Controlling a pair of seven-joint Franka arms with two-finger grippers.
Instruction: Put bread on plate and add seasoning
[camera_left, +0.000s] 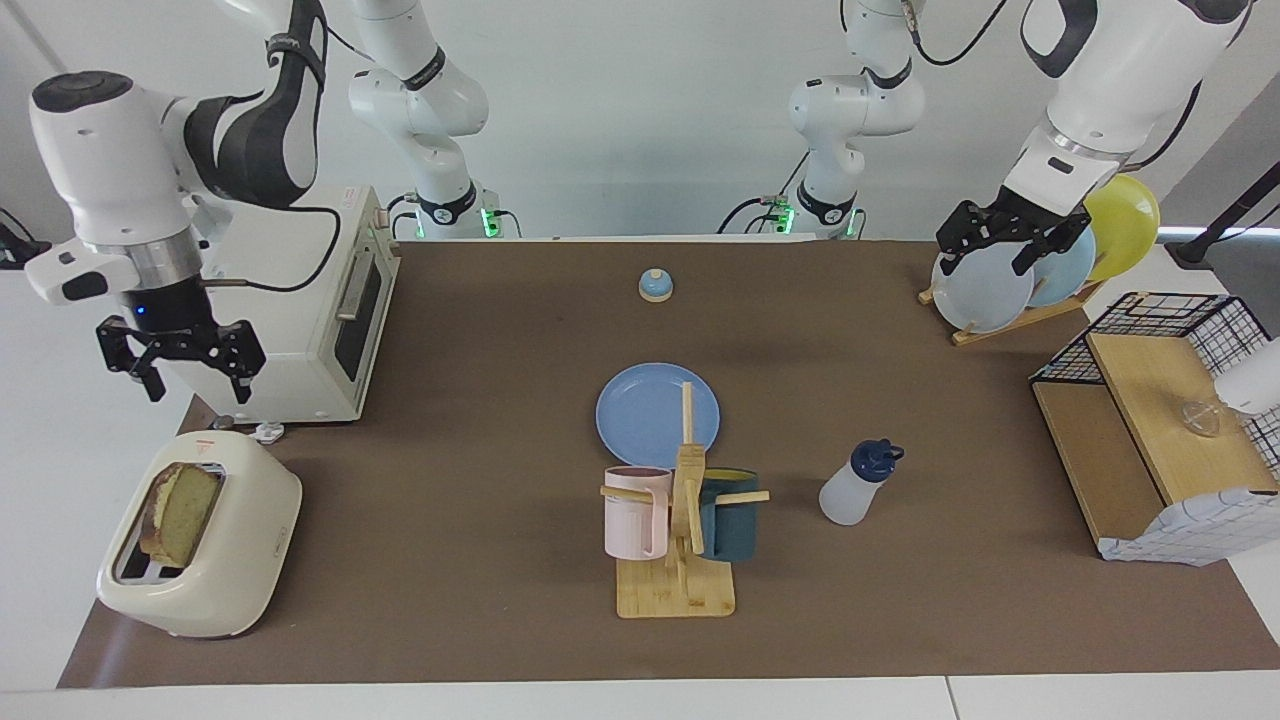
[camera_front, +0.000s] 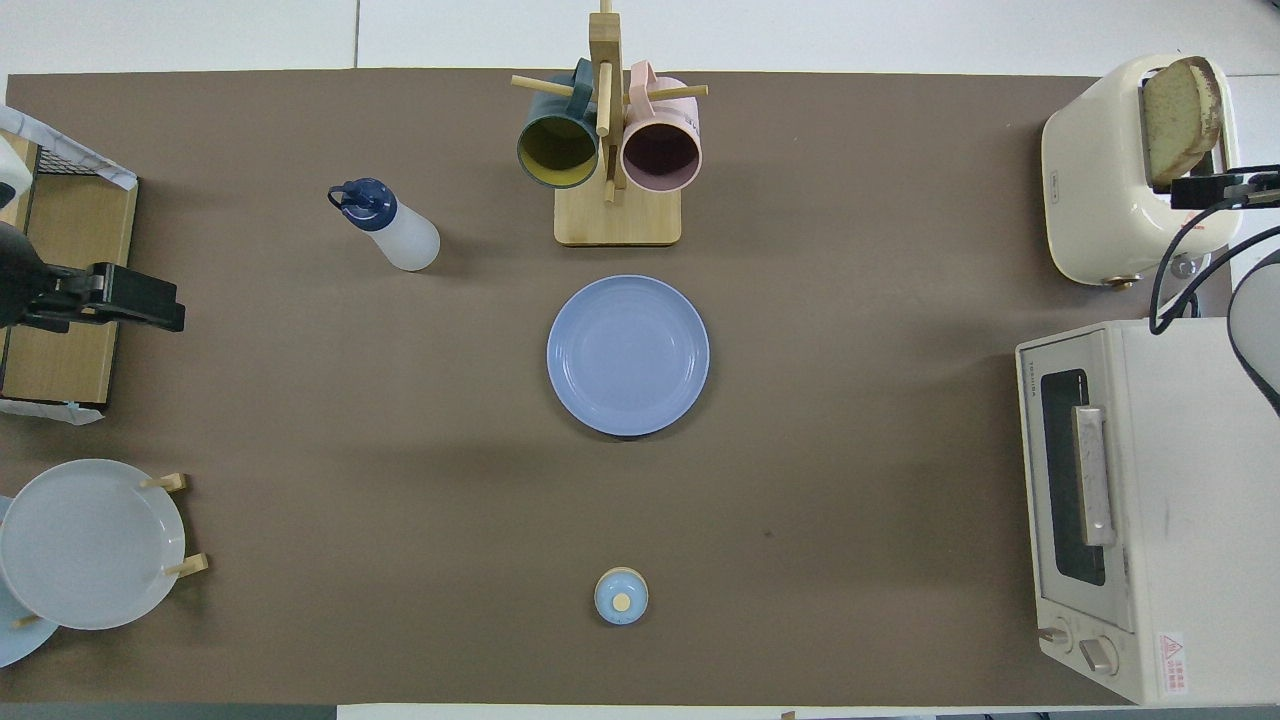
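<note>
The bread (camera_left: 180, 512) stands in the toaster (camera_left: 200, 535) at the table corner at the right arm's end. The right gripper (camera_left: 180, 365) hangs open above the toaster. The plate (camera_left: 645, 405) lies at the table's middle, the seasoning (camera_left: 858, 484) near it. The left gripper (camera_left: 1000, 245) hangs open over the wooden crate (camera_left: 1010, 318)

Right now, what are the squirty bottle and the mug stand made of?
The bottle looks like soft plastic: its body is cloudy white and half see-through, with a dark blue cap. The mug stand looks like pale bare wood, maybe bamboo: it is tan, matte, with a faint grain.
</note>
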